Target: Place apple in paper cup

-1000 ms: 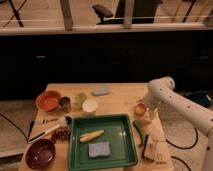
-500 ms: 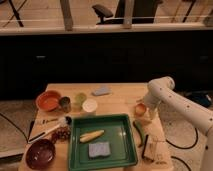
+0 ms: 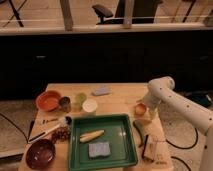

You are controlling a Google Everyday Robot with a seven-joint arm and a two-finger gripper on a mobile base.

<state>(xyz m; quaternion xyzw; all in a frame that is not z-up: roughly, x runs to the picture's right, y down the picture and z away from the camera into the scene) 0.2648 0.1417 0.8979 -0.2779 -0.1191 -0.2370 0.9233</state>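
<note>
Pale wood forms the table (image 3: 117, 97), and near its right edge sits the apple (image 3: 140, 109), small and orange-red, resting on the tabletop. The white arm (image 3: 172, 97) reaches in from the right, bends at a rounded joint and points down, bringing the gripper (image 3: 145, 104) right at the apple, its fingers spread wide. Whether they touch the fruit cannot be told, and nothing is lifted. The paper cup (image 3: 89, 105), short and white with a wide round rim, stands well apart to the left, near the table's middle and just behind the green tray (image 3: 120, 150). Beside the cup to the left stand a pale green cup (image 3: 80, 98) and a dark metallic cup (image 3: 64, 103), then an orange bowl (image 3: 48, 100). A yellow corn cob (image 3: 92, 135) and a blue sponge (image 3: 99, 149) lie in the tray. A green cucumber (image 3: 139, 132) lies between the tray and the table's right edge, in front of the apple. A dark maroon bowl (image 3: 41, 153) sits at the front left corner, with a cluster of grapes (image 3: 61, 134) behind it. A bluish cloth (image 3: 101, 91) lies near the far edge.
</note>
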